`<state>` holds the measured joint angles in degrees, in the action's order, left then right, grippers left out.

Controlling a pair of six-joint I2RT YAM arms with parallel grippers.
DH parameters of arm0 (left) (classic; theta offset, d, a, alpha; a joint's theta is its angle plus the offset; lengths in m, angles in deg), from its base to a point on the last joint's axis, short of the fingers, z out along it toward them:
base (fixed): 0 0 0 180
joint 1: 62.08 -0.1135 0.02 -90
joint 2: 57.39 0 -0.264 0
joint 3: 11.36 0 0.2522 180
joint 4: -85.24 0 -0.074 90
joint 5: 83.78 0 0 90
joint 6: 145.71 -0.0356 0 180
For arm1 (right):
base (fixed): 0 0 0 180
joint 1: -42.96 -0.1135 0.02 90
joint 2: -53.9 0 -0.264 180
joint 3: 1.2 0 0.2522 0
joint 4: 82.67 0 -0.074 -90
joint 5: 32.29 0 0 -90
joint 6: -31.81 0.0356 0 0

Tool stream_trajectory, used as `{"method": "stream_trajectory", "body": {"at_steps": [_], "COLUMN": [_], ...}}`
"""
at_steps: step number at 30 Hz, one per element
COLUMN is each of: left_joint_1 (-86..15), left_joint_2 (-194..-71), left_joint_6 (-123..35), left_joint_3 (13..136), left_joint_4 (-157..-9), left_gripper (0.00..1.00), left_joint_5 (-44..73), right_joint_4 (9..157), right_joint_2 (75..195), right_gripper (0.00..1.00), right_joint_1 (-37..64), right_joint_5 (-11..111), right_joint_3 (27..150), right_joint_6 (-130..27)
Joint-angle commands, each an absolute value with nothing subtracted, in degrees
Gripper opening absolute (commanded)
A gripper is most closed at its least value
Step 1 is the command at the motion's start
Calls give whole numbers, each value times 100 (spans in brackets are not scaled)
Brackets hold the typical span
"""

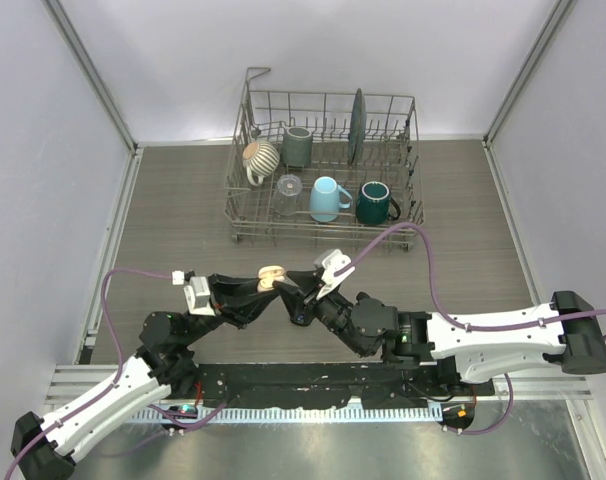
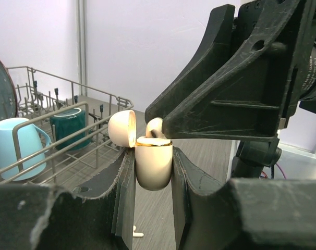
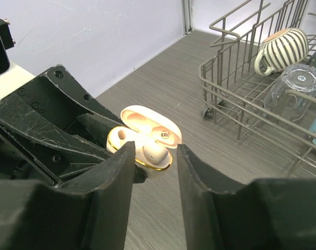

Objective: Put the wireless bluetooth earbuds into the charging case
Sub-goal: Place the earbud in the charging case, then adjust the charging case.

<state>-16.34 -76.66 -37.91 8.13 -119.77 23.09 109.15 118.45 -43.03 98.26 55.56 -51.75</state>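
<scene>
1. Surface and room. The table (image 1: 183, 200) is grey wood-grain board, closed in by plain white walls (image 1: 313, 50) on the left, far and right sides. A wire dish rack (image 1: 245, 215) stands at the far centre. It holds a striped mug (image 1: 260, 157), a grey mug (image 1: 297, 146), a clear glass (image 1: 288, 185), a light blue mug (image 1: 326, 199), a dark green mug (image 1: 375, 202) and an upright plate (image 1: 357, 125).

2. Left gripper (image 2: 153, 156). I read it as clamped on the charging case (image 3: 145, 136), one finger pressed against each side of the body. The case is held upright above the table, near of the rack, with its lid hinged open.

3. Right gripper (image 3: 155, 147). Its fingers stand apart, directly over the open case, and I see nothing pinched between them. In the left wrist view one finger sits just beside the earbud.

4. Task items. One cream-pink earbud (image 3: 154, 152) sits in the case, its top standing above the gold rim. The socket (image 3: 120, 135) beside it is vacant. A small pale piece (image 2: 138, 234) lies on the table below the case; I cannot tell what it is.
</scene>
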Motion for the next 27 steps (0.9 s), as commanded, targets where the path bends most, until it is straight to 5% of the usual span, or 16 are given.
{"method": "stream_trajectory", "body": {"at_steps": [1, 7, 16, 27], "left_joint_1": [-1646, -1655, -1646, -1646], "left_joint_2": [-7672, -7699, -7690, -7787], "left_joint_6": [-3814, -3805, -3814, -3858], "left_joint_3": [873, 864, 846, 873], "left_joint_4": [-12512, -12521, -12521, -12802], "left_gripper": [0, 0, 0, 0], "left_joint_5": [2081, 2108, 2099, 2152], "right_joint_4": [10537, 10581, 9635, 8321], "right_joint_2": [11850, 11560, 10795, 11102], "right_gripper": [52, 67, 74, 81], "right_joint_1": [-4308, -4229, -3484, -1874], "right_joint_5": [9963, 10094, 9674, 5969], "right_joint_3": [5993, 6098, 6274, 6547], "right_joint_6": [-4703, -4238, -2885, -670]}}
